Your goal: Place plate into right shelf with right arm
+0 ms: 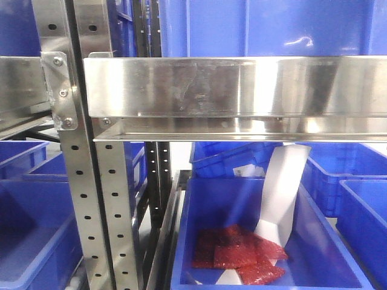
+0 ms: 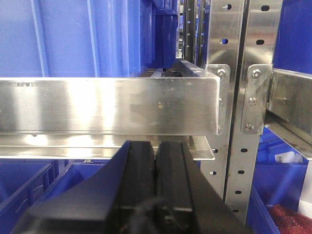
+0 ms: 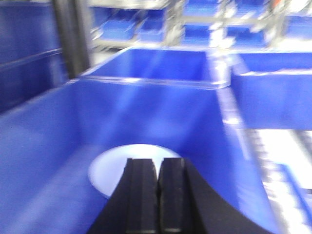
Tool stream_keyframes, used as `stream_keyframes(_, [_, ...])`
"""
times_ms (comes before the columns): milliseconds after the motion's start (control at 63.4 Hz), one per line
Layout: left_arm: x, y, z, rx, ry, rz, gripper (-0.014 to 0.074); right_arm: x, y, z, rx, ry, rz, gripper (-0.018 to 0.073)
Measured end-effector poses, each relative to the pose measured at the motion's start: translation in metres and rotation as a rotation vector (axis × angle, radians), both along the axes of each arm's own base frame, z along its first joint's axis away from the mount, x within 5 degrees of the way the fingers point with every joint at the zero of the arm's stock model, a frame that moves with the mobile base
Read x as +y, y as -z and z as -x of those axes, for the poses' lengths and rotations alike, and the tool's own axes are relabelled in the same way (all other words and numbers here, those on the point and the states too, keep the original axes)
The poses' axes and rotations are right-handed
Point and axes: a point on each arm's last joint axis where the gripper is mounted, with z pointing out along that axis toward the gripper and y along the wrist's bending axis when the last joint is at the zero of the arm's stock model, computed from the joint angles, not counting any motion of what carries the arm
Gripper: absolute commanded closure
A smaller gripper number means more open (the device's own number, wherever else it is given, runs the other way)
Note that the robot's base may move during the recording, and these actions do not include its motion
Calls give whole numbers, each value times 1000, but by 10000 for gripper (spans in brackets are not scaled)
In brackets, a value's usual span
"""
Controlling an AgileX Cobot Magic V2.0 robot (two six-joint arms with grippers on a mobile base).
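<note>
The right gripper (image 3: 157, 168) hovers over a blue bin (image 3: 146, 112), fingers pressed together, empty. The plate (image 3: 122, 163) lies flat inside. The left gripper (image 2: 155, 156) is likewise closed, facing the shelf (image 2: 112, 105).

Blue bins (image 1: 36, 205) fill the racks on every level. One lower bin (image 1: 266, 241) holds red packets (image 1: 239, 257) and a curled white sheet (image 1: 281, 193). Hole-punched steel uprights (image 1: 81, 199) stand between bays. Further racks (image 3: 195, 24) of blue bins, blurred, seem to line the far side, brightly lit.
</note>
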Motion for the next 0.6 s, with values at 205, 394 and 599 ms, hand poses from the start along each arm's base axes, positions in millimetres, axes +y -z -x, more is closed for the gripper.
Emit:
stream_keyframes(205, [0, 0, 0, 0, 0, 0, 643, -24, 15, 72, -53, 85, 43, 508])
stream_keyframes(394, [0, 0, 0, 0, 0, 0, 643, -27, 52, 134, -110, 99, 86, 508])
stream_keyframes(599, [0, 0, 0, 0, 0, 0, 643, -28, 106, 181, -128, 100, 97, 508])
